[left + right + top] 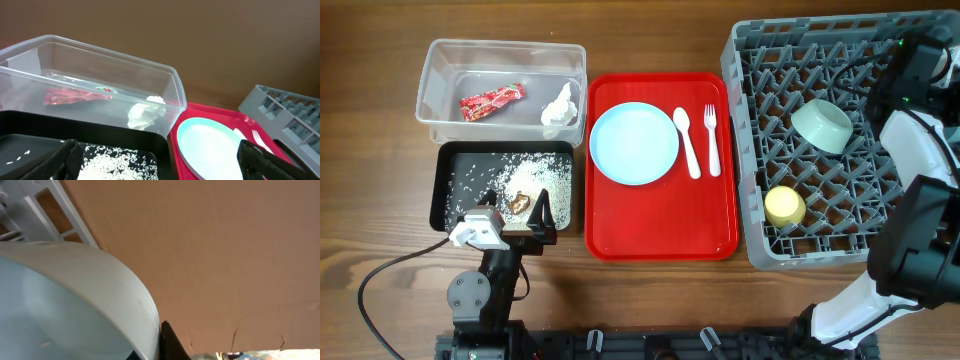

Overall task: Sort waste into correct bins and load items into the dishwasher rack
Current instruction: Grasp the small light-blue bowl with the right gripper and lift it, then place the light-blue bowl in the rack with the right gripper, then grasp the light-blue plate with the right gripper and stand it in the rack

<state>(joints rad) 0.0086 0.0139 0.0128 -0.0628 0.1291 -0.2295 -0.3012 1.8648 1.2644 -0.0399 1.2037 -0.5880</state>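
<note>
Pale blue bowl (65, 305) fills the right wrist view, with 1 dark finger (172, 342) lying against the outside of its rim. The right gripper (915, 65) is clamped on the rim. From overhead that gripper hangs over the far right corner of the dishwasher rack (760, 60), and the arm covers this bowl.

The step in hand looks like seating this bowl in the rack. A second bowl (822, 125) already rests tilted among the pegs, and the yellow cup (784, 206) sits nearer the front, well apart from it. To do it well, lower the bowl on its side between 2 peg rows in the free far-right cells. Let the pegs take the weight before letting go, and lift straight up so the finger does not drag the rim.

The left gripper (527, 213) hovers with fingers spread, holding nothing, over the near edge of the black tray (442, 190) with its rice grains (535, 175). The red wrapper (490, 98) and napkin (558, 105) lie in the clear tub (440, 60). Waiting on the red tray (660, 220) are the plate (634, 143), spoon (687, 140) and fork (712, 140).
</note>
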